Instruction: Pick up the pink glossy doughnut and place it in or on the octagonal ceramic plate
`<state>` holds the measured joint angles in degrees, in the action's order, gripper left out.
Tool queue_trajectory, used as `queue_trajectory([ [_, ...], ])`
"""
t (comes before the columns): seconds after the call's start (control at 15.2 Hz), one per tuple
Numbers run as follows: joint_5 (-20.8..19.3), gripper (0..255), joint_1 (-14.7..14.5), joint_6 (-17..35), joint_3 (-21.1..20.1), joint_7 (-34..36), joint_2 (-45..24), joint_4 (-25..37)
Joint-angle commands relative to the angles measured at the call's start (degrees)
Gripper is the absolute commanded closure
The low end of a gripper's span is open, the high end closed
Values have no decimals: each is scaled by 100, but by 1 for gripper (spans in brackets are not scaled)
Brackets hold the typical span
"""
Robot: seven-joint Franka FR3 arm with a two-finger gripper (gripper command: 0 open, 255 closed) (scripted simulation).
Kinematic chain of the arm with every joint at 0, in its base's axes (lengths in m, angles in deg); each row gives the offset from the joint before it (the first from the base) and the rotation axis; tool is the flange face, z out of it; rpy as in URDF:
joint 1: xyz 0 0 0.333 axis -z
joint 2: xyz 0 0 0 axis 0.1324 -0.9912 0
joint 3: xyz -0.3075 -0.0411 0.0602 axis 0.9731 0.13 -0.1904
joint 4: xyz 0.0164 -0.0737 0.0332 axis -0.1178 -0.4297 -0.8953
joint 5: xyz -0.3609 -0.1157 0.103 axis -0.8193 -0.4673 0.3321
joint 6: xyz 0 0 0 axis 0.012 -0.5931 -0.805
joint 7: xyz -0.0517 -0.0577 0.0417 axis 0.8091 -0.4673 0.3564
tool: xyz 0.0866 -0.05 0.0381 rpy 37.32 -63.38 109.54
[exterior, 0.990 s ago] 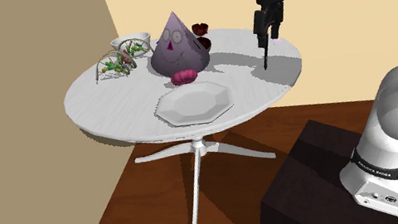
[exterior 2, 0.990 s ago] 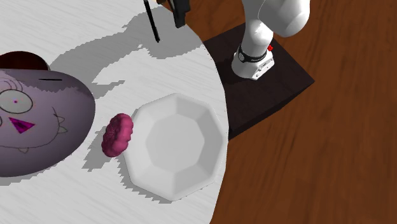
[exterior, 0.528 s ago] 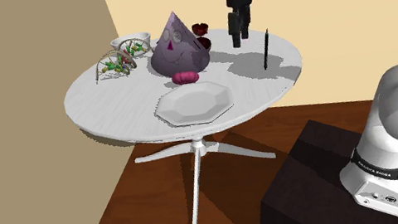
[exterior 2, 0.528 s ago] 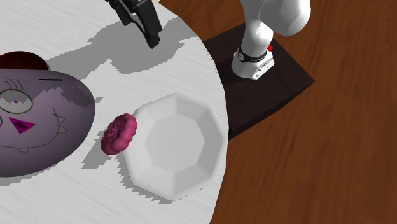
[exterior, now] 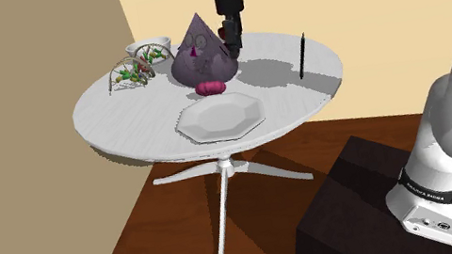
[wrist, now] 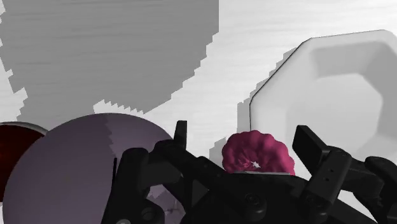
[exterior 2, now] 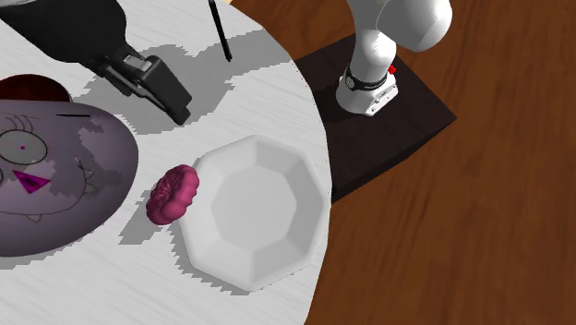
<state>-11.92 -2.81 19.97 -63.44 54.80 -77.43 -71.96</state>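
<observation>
— Over the white table [exterior: 116, 112], what's changed?
— The gripper [exterior: 231, 44] has swung away from the thin black stick [exterior: 301, 53] and now hangs by the purple cone figure [exterior: 199, 49].
— Its fingers?
— Spread, holding nothing; the wrist view frames the pink doughnut [wrist: 257, 153] between them, untouched.
— Where's the doughnut?
— On the table, between the cone and the white octagonal plate [exterior 2: 254, 208], just beside its rim.
— Any writing?
— A lettered band [exterior: 432, 193] at the arm's base in the shoulder view, unreadable.

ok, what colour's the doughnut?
The doughnut is deep magenta-pink, clearest in the second exterior view.
</observation>
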Motion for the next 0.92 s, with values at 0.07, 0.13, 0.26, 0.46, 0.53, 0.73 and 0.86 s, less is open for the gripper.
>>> queue_trajectory([
  [0.07, -9, 0, -96, -184, -94, -390, -700, 873],
  [0.13, -18, 0, -133, -256, -135, -501, -925, 1167],
  [0.26, -45, 0, -209, -425, -222, -715, -1390, 1795],
  [0.46, -115, 0, -345, -761, -360, -1019, -2146, 2878],
  [0.53, -147, 0, -399, -904, -406, -1118, -2427, 3299],
  [0.73, -182, 0, -459, -962, -451, -1221, -2680, 3606],
  [0.86, -178, 0, -454, -739, -452, -1222, -2568, 3272],
])
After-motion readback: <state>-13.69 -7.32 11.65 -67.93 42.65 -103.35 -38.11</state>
